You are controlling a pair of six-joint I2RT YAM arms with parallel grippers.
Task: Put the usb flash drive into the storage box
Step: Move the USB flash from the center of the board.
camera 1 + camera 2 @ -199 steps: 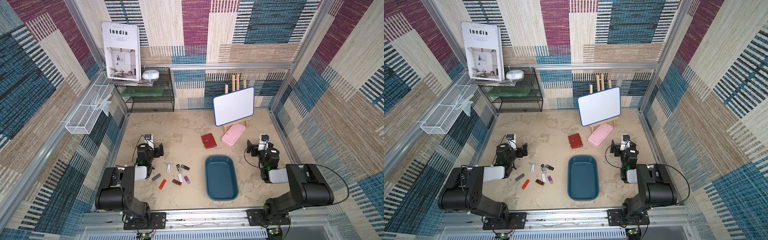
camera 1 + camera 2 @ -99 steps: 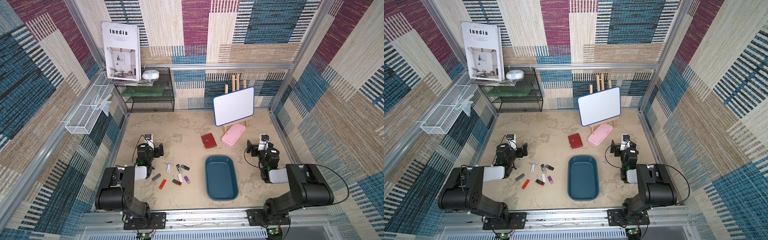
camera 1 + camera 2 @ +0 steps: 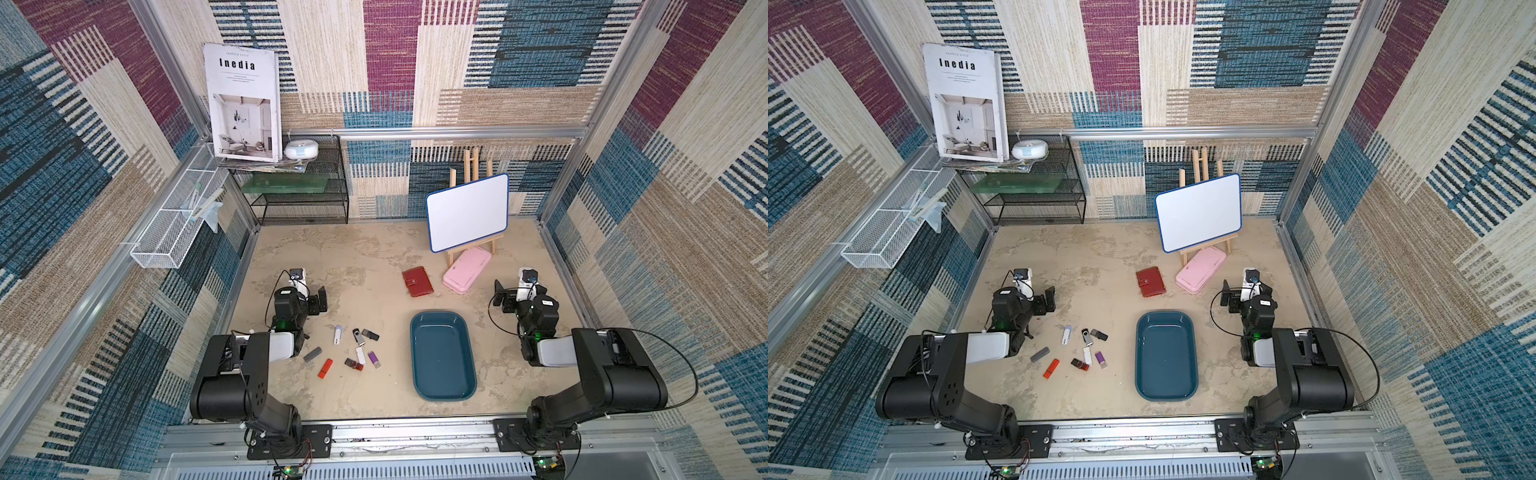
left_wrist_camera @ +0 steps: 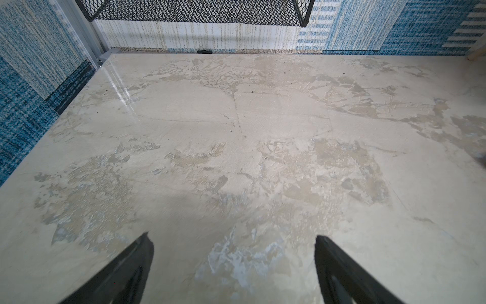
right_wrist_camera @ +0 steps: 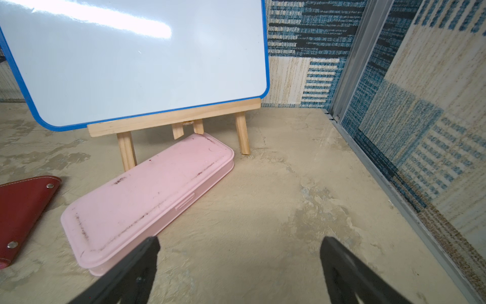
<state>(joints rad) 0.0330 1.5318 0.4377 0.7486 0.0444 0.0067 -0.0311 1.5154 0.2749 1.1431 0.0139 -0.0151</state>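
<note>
My left hand (image 3: 321,300) and right hand (image 3: 501,296) stand open, empty; the usb flash drives (image 3: 358,336) lie crowded, so I may pinch two.

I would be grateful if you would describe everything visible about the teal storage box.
The storage box is a shallow, dark teal-blue tray, seemingly glossy plastic, rectangular with rounded corners and a low rim. It is empty and lies flat on the table, beside the scattered flash drives and nearer the arms' bases than the red wallet. Only the table touches it.
</note>
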